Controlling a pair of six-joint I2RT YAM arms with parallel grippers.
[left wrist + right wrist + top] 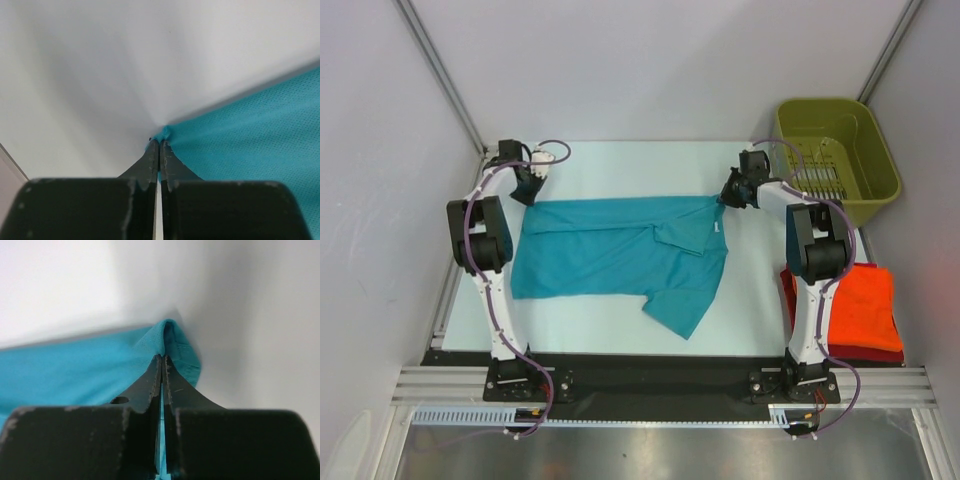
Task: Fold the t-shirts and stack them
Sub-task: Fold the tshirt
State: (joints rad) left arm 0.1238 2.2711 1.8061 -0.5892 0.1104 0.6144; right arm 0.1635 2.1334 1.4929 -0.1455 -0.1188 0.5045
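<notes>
teal t-shirt [610, 255] is light and floppy, left fingers [147, 165] and right fingers [147, 385] both clamped on its far corners

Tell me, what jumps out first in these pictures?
A teal shirt lies spread across the table, its two far corners pinched by the left gripper and right gripper. At the right edge sits a folded orange shirt atop a dark red shirt, with an olive bin behind.
</notes>
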